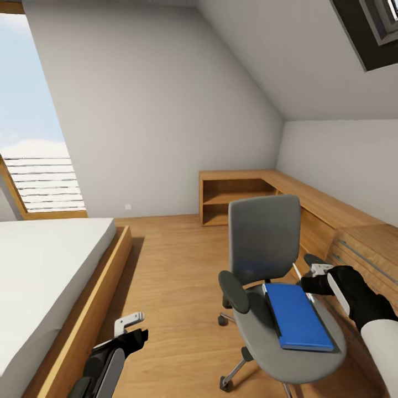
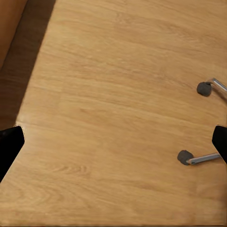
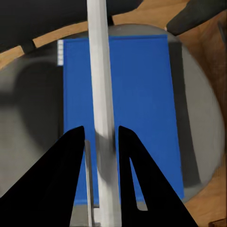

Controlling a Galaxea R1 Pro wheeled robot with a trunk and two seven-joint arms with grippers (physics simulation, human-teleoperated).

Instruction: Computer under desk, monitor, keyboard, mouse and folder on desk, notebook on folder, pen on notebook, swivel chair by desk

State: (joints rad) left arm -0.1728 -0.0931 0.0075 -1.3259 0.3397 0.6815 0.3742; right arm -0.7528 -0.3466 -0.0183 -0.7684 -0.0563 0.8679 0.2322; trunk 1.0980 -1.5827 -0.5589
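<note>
The grey swivel chair (image 1: 264, 237) stands on the wood floor of the bedroom, and the blue folder (image 1: 298, 318) lies flat on its seat (image 3: 28, 118). My right gripper (image 1: 309, 281) hovers just above the folder's far end, shut on the thin white pen (image 1: 302, 283). In the right wrist view the pen (image 3: 100, 71) runs straight out between the two black fingers (image 3: 71, 161), over the folder (image 3: 142, 94). My left gripper (image 1: 130, 326) hangs low beside the bed, open and empty, its fingertips (image 2: 9, 142) spread wide over bare floor near two chair casters (image 2: 185, 156).
A bed (image 1: 44, 265) with a wooden frame lies along the left. A low light-wood shelf unit (image 1: 237, 193) runs along the back wall, and a drawer unit (image 1: 365, 243) stands close behind the chair on the right. Open floor (image 1: 171, 265) lies between bed and chair.
</note>
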